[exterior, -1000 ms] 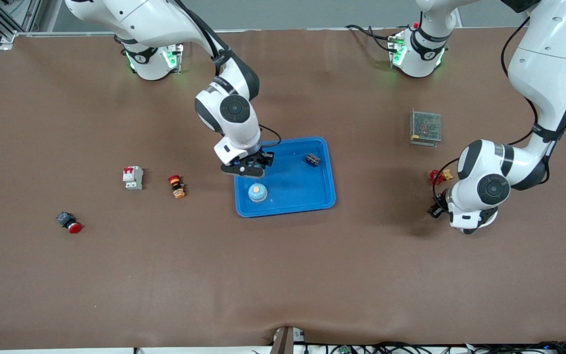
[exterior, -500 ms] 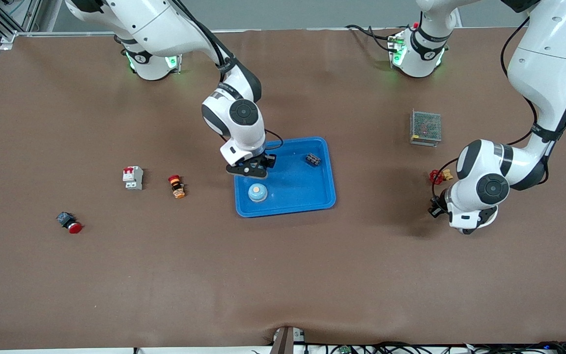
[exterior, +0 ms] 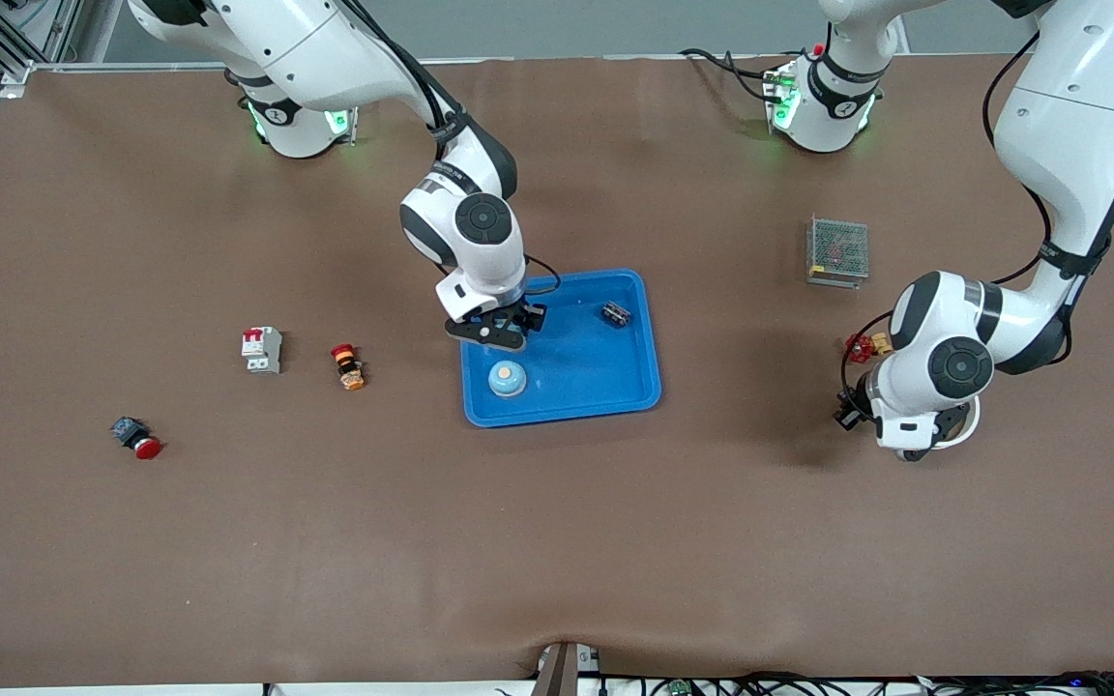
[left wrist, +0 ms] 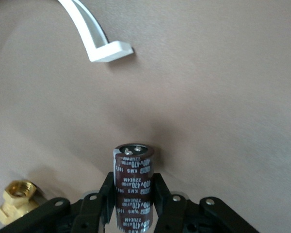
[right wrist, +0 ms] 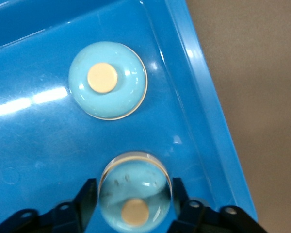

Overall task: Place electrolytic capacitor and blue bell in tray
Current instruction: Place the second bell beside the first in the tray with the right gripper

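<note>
The blue tray point(exterior: 634, 387) lies mid-table. One blue bell point(exterior: 507, 379) with a beige button sits in it, also seen in the right wrist view point(right wrist: 107, 80). My right gripper point(exterior: 491, 333) hangs over the tray's corner nearest the right arm's base, opening around a second blue bell point(right wrist: 136, 196). My left gripper point(exterior: 852, 413) is over bare table at the left arm's end. It is shut on the electrolytic capacitor point(left wrist: 132, 170), a dark brown cylinder with white print, held upright just above the table.
A small dark component point(exterior: 615, 313) lies in the tray. A grey mesh box point(exterior: 837, 251) and a red-and-yellow connector point(exterior: 864, 345) are near the left gripper. A white breaker point(exterior: 262, 349), an orange-red button point(exterior: 347, 366) and a red button point(exterior: 136, 437) lie toward the right arm's end.
The right gripper has moved down a little over the tray with its bell. The left arm has shifted slightly toward the tray with the capacitor.
</note>
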Tool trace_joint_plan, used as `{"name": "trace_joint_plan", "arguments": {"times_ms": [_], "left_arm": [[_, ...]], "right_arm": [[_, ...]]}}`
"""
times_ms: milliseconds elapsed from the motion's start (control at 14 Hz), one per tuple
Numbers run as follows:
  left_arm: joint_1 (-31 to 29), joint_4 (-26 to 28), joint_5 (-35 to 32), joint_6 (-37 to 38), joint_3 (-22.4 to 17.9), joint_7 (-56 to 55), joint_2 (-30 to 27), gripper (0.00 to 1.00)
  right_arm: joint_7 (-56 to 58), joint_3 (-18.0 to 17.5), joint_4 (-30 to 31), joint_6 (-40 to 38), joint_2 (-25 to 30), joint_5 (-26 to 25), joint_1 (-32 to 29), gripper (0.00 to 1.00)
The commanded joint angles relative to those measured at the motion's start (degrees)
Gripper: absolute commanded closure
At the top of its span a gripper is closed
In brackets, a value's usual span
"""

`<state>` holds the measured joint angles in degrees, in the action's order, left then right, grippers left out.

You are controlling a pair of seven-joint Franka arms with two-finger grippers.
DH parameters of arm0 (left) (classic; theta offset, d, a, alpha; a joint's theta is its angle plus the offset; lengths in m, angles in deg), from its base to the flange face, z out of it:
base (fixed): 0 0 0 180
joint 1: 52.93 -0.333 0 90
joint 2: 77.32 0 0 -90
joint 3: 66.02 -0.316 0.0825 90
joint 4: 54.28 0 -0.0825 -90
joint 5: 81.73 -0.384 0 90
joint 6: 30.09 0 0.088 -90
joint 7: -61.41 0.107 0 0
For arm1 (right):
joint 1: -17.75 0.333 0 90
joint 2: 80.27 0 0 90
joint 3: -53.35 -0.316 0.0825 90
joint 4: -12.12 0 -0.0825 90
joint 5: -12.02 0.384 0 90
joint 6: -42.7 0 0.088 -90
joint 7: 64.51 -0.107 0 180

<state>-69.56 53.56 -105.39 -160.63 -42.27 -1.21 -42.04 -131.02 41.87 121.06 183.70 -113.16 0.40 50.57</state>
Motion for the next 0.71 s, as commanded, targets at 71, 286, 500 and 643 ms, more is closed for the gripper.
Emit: {"name": "trace_joint_plan", "arguments": {"times_ms": [71,286,500,643], "left_arm": [[-0.43,0.54,-0.42,-0.07,1.12,-2.41,-1.44,1.00],[-0.60,0.45,0.10,-0.16,2.52,-4.35,-1.44,1.00],[-0.51,0.36,1.33,-0.07,3.57,-4.62,-1.96,1.00],[-0.51,0.36,2.82,0.02,4.11,-4.71,-2.32,1.00]], "right_arm": [[-2.14,0.41,-0.66,-0.90,1.42,-1.47,0.41,0.00],[0.40,-0.03,-3.19,-7.99,4.76,-1.21,-1.61,0.00],[10.66,-0.12,-5.67,-14.43,7.22,0.19,-6.08,0.00],[19.10,-0.12,-5.67,-15.49,8.98,0.90,-10.91,0.00]]}}
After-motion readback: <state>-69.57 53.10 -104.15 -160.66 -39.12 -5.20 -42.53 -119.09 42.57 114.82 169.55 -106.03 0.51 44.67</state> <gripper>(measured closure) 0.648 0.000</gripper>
